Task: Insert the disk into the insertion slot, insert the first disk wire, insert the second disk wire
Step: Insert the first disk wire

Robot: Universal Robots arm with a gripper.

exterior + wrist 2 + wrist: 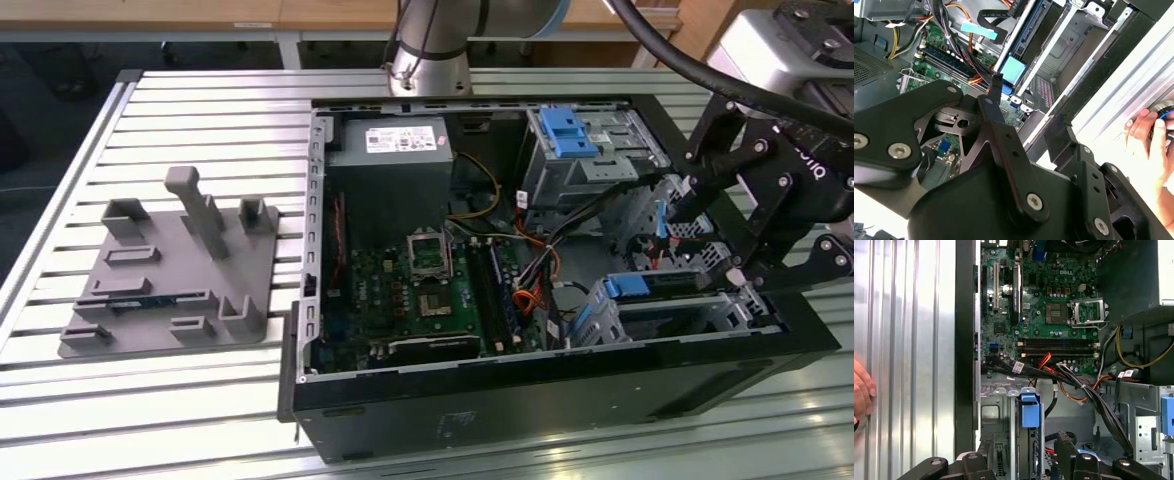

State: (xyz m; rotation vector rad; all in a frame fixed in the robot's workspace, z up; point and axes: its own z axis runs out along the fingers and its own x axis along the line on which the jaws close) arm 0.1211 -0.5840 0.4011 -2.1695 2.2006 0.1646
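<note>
Hovering over the case's drive corner now: gripper [697, 255], jaws spread apart, nothing held. Looks like the disk [663, 283] is seated in the slot [707, 312], blue carrier end toward the board. So by my read we're on the wire part, not the push-in. In the exterior view the disk lies just below & beside the jaws, not between them, no contact I can see. In the first wrist view the carrier end [1030, 410] sits straight ahead betw. the cage walls, one finger [1065, 447] near it. Cables [1089, 395] run in a bundle right next to the bay; which one's the disk wire, can't tell. Doing this well, IMO: take the plug by its body, not the cord, line it square w/ the port, go in straight & slow, no twisting. That bundle could snag a finger. Person's hand [861, 390] rests on the table outside the case, well apart.
</note>
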